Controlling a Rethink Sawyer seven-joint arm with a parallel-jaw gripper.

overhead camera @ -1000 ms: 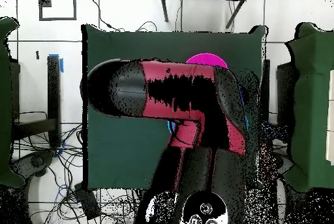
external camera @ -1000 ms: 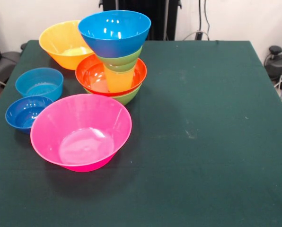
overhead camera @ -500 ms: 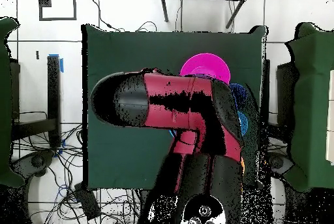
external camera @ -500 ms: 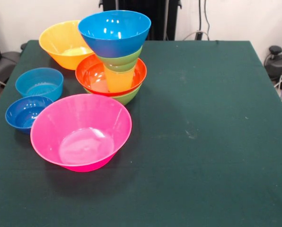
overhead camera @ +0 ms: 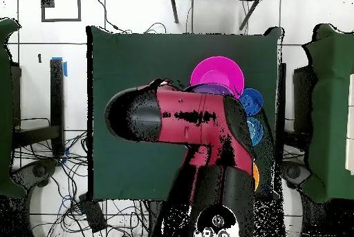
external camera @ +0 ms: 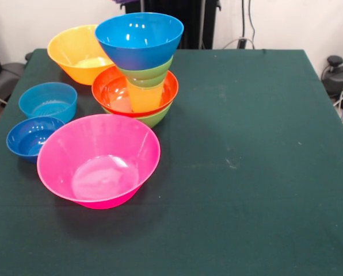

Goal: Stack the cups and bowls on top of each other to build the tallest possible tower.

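Note:
The tower stands at the back left of the table: a medium green bowl (external camera: pixel 157 118) at the bottom, then a red-orange bowl (external camera: pixel 110 87), the yellow cup (external camera: pixel 144 96), a small green bowl (external camera: pixel 148 73) and a blue bowl (external camera: pixel 139 37) on top. A large pink bowl (external camera: pixel 99 158) sits in front of it. In the overhead view the red and black arm (overhead camera: pixel 187 120) covers the tower and hides the gripper. A purple sliver (external camera: pixel 125 2) shows at the top edge of the front view, and a purple edge (overhead camera: pixel 207 88) peeks out beside the arm.
A light-blue bowl (external camera: pixel 48 100) and a darker blue bowl (external camera: pixel 32 137) sit at the left edge, and a large orange bowl (external camera: pixel 76 52) at the back left corner. From above, the pink bowl (overhead camera: pixel 218 72) and the blue bowls (overhead camera: pixel 252 100) show beside the arm.
In the overhead view the arm has come down a little, uncovering more of the pink bowl and two blue bowls. A purple sliver has appeared at the front view's top edge. The tower has not moved.

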